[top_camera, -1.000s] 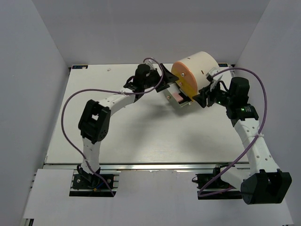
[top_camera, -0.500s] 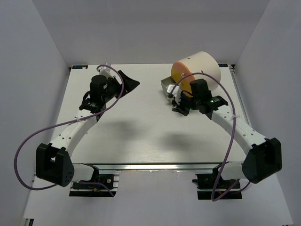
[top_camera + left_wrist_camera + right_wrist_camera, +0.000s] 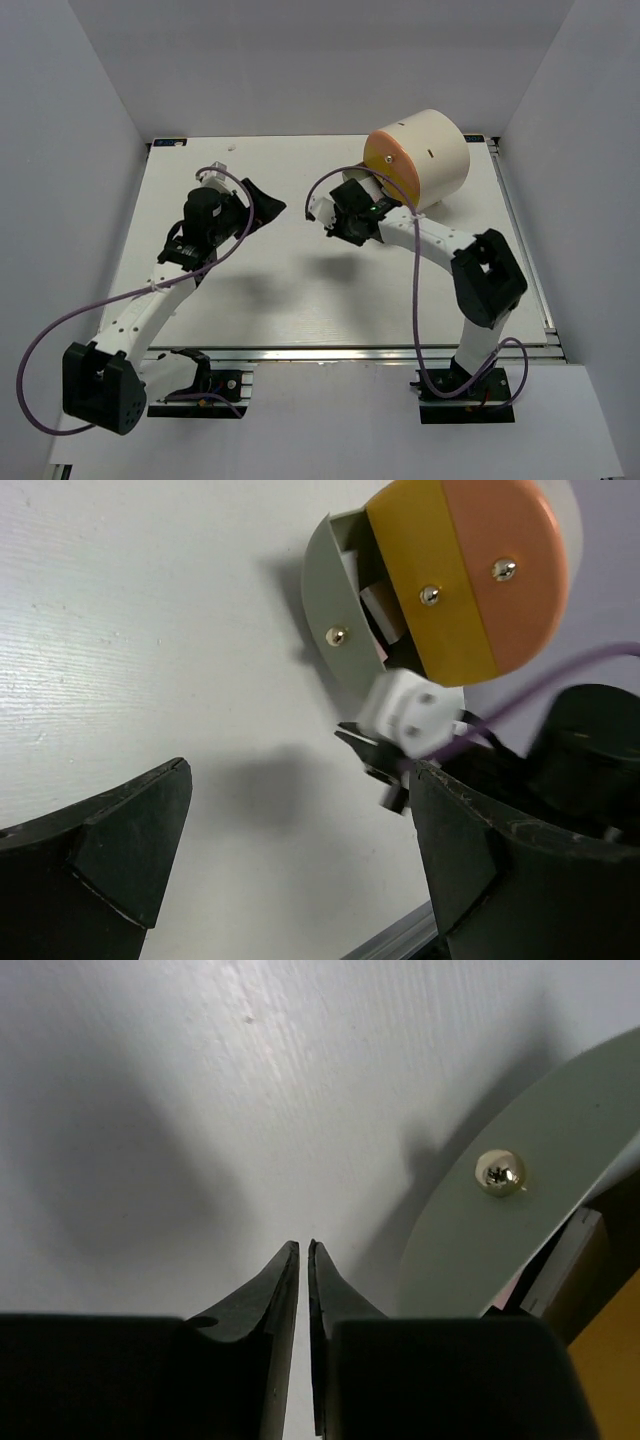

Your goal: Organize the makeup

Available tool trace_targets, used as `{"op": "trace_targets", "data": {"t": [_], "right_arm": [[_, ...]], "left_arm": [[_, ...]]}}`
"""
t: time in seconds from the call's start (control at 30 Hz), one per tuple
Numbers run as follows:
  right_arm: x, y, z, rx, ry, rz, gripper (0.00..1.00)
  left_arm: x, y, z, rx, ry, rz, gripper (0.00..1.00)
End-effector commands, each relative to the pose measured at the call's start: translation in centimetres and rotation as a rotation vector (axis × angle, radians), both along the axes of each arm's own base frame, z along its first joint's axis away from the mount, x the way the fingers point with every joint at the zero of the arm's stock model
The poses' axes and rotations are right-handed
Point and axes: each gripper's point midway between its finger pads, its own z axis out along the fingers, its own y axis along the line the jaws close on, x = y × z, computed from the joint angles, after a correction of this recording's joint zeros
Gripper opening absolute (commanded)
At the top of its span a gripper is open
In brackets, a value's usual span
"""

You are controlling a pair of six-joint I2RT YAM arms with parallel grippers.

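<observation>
The cream cylinder [image 3: 425,150] lies on its side at the back right, and its grey drawer [image 3: 335,620] is pulled out. A flat pink piece of makeup [image 3: 378,608] shows inside that drawer. A whitish box-shaped piece shows there too. My right gripper [image 3: 303,1245] hangs just left of the grey drawer front [image 3: 500,1230]. Its jaws are shut with nothing between them. From above, my right gripper [image 3: 333,222] sits in front of the cylinder's face. My left gripper [image 3: 300,770] is wide open and empty over the bare table. It is my left gripper [image 3: 268,200] that stands left of the right one.
The yellow drawer front [image 3: 430,580] and the orange drawer front [image 3: 505,565] look closed. Purple cables [image 3: 230,235] loop off both arms. The white table [image 3: 300,290] runs to a metal rail along its near edge.
My left gripper has drawn back from the drawer to the left. My right arm has swung from the cylinder's right side to the front of the drawer, and its jaws have closed.
</observation>
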Motion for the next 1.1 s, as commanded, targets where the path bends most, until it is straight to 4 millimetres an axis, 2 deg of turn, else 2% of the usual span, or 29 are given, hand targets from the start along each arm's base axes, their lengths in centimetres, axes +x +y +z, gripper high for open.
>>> {"op": "trace_targets", "data": {"t": [0.0, 0.03, 0.17, 0.27, 0.47, 0.7, 1.07], "right_arm": [[4.4, -2.0, 2.1, -0.098, -0.184, -0.205, 0.14], [4.9, -2.2, 1.2, -0.127, -0.191, -0.225, 0.13], [6.7, -3.3, 0.7, -0.196, -0.273, -0.309, 0.16], [7.3, -4.1, 0.2, -0.235, -0.316, -0.341, 0.22], [8.7, -5.4, 0.8, -0.28, -0.432, -0.382, 0.36], [9.5, -6.8, 0.5, -0.297, -0.431, -0.419, 0.52], [10.3, -9.0, -0.2, -0.322, -0.395, -0.467, 0.58]], "left_arm": [[-0.7, 1.4, 0.2, 0.034, -0.026, 0.045, 0.98], [-1.0, 1.6, -0.1, 0.034, -0.019, 0.049, 0.98], [-1.6, 2.0, -0.8, 0.031, -0.011, 0.065, 0.98], [-1.8, 2.4, -0.8, 0.042, -0.007, 0.078, 0.98], [-2.0, 2.7, -0.7, 0.048, -0.012, 0.09, 0.98], [-2.1, 2.9, -0.7, 0.05, -0.013, 0.101, 0.98], [-2.2, 3.1, -1.0, 0.052, -0.004, 0.113, 0.98]]}}
